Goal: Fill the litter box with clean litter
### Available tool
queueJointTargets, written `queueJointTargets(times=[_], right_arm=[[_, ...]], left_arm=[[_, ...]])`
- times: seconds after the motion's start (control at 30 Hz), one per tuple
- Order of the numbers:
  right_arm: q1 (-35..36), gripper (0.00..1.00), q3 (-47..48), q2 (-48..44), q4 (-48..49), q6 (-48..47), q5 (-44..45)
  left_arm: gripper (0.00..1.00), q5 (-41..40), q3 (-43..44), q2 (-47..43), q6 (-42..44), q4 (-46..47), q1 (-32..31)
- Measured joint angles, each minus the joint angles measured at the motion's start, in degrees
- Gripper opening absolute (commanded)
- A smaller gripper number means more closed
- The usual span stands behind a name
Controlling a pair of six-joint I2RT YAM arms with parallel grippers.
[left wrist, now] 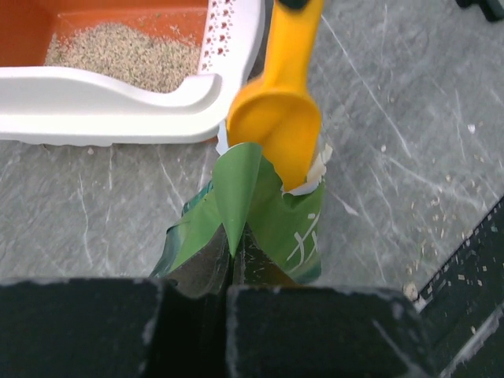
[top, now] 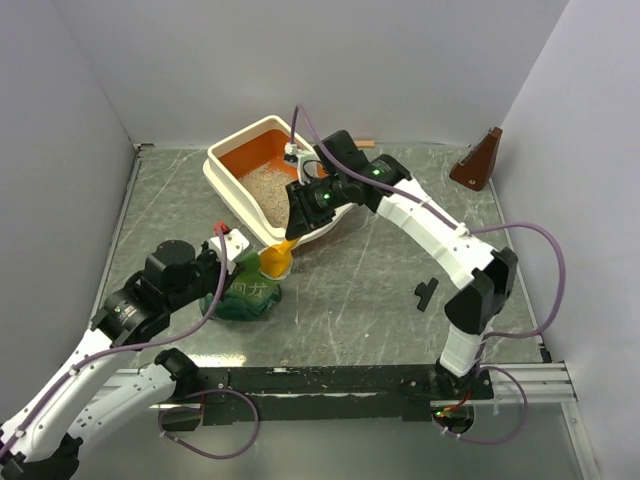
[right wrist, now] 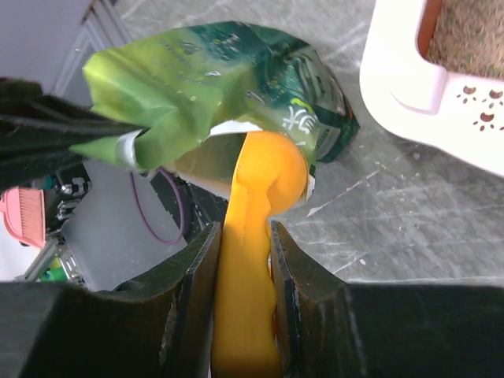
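From above, the large rectangular plastic litter box [top: 222,178], cream rim and orange inner walls, sits on the grey marbled table [top: 360,290] at about 11 o'clock from its middle. A patch of pale sandy clean litter [top: 268,186] lies in the near half of it. The crinkled green plastic bag [top: 245,297] stands at 8 o'clock, close by the box's near corner.

The right claw [top: 296,224] hangs over the box's near corner, so the litter lies just off at its 10 o'clock and the bag down at 7 o'clock. Only the right wrist camera shows the grip: both jaws are pressed flat on the handle of the yellow-orange plastic scoop [right wrist: 253,205], partly closed around it. The scoop's bowl is tucked under the bag's raised flap, at the mouth.

The left wrist camera adds something else. The left claw [left wrist: 228,287] is closed tight, pinching the bag's top edge and holding it up. From there the scoop comes in from 12 o'clock, the box is at 10 o'clock, and its short end has a paw-print cut-out pattern that the overhead view does not resolve. Loose grains speckle the table at 4 o'clock.
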Motion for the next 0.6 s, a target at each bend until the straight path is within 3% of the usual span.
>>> queueJointTargets(times=[0.27, 0.6], right_arm=[[1.05, 0.00, -1.07, 4.87, 0.98, 3.13, 2.08], [1.62, 0.00, -13.57, 5.42, 14.75, 10.56, 0.35]], left_arm=[[0.01, -1.66, -7.34, -3.65, -2.49, 8.61, -0.85], [0.01, -3.17, -8.17, -5.51, -2.71, 8.92, -1.53]])
